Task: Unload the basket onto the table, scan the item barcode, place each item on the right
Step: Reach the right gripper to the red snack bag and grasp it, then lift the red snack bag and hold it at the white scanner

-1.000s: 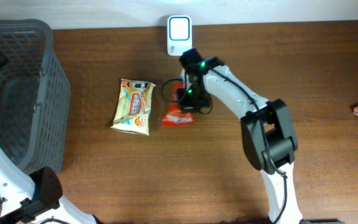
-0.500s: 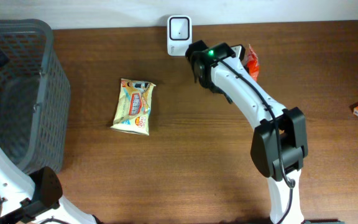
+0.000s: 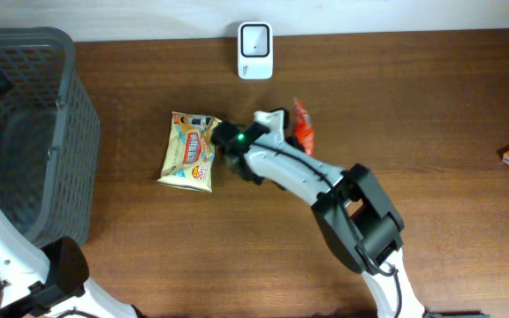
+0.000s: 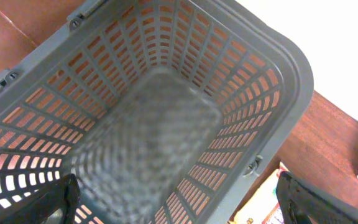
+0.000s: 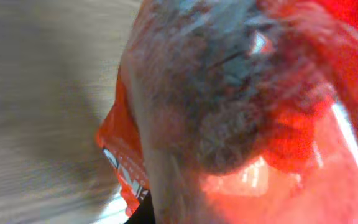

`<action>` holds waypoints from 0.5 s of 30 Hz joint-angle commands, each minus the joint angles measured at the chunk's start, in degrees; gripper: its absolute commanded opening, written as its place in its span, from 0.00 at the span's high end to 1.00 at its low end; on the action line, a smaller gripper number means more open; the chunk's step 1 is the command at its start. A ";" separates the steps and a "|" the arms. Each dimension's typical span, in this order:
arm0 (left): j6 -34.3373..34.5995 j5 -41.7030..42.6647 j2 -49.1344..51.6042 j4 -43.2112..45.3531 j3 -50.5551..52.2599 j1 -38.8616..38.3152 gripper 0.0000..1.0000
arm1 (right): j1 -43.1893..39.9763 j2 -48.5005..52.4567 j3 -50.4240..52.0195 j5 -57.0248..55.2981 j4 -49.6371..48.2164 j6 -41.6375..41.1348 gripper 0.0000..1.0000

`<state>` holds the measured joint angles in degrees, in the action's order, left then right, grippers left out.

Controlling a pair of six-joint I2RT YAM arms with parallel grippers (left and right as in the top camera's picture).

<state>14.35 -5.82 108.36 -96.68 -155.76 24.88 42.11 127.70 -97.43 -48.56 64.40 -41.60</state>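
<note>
Above table [image 3: 431,115], right hand [image 3: 283,124] pinching red packet [image 3: 302,129]

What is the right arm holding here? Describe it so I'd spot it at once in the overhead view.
Start at the white scanner at the far edge of the table and drop slightly down and right. There the right gripper pinches a small red packet. It is the only red thing, seen edge-on, unlike the yellow snack bag lying flat beside it.

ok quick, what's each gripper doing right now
left gripper: open, holding nothing, above the basket
right gripper: shut on the red packet
</note>
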 commanded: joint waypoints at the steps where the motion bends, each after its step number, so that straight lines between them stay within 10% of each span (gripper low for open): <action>1: 0.13 -0.15 -0.81 -0.02 -0.61 0.04 0.01 | 3.02 0.20 0.48 5.92 -1.05 -0.87 0.86; 6: 0.13 -0.13 -0.81 -0.02 -0.61 0.04 0.01 | 5.88 0.17 0.42 7.48 -1.27 -0.66 0.47; 11: 0.13 -0.13 -0.81 -0.02 -0.61 0.04 0.01 | 4.31 -0.96 -3.17 8.94 2.29 -0.28 0.40; 15: 0.13 -0.13 -0.81 -0.02 -0.61 0.04 0.01 | 2.82 -1.77 -9.44 18.82 3.63 30.82 0.21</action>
<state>14.35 -5.82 108.36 -96.68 -155.76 24.88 45.71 127.68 -102.85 -37.98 67.22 -33.63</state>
